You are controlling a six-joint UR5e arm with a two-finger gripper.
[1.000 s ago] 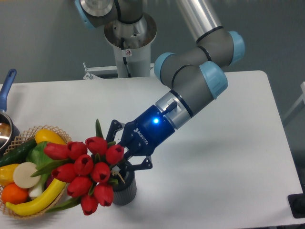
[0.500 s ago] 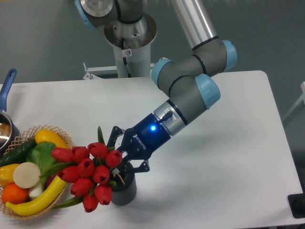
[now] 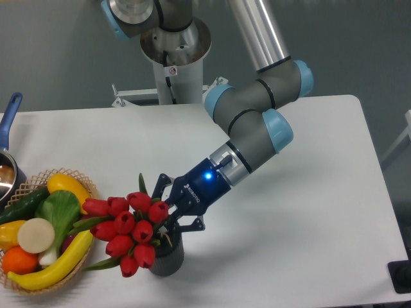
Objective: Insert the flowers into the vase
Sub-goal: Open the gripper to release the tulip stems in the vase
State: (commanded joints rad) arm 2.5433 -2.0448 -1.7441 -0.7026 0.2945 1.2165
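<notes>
Camera view, fixed above the white table: my claw pinches the flowers by their stems, its dark fingers closed round the green bundle right at the mouth of the vase. The red buds lean out toward 9 o'clock from the vase, tilted rather than upright, their heads overhanging the table between the vase and the wicker basket. The vase stands near the front edge of the table, at about 7 o'clock from my blue wrist light.

Against the frame a second ago, my arm has folded: the grey elbow and its pale blue caps have dropped slightly toward 6 o'clock, and my wrist has slid down and toward 7 o'clock. The bunch has shifted with it, a little to the right and lower, so the buds now sit tighter against the vase rim and farther from the basket's fruit. The stems look lower in the vase mouth than before, though how deep they reach I cannot tell. The vase itself has not moved.

At 9 o'clock, the basket holds a banana, an orange and greens; a blue-handled pot sits behind it.
</notes>
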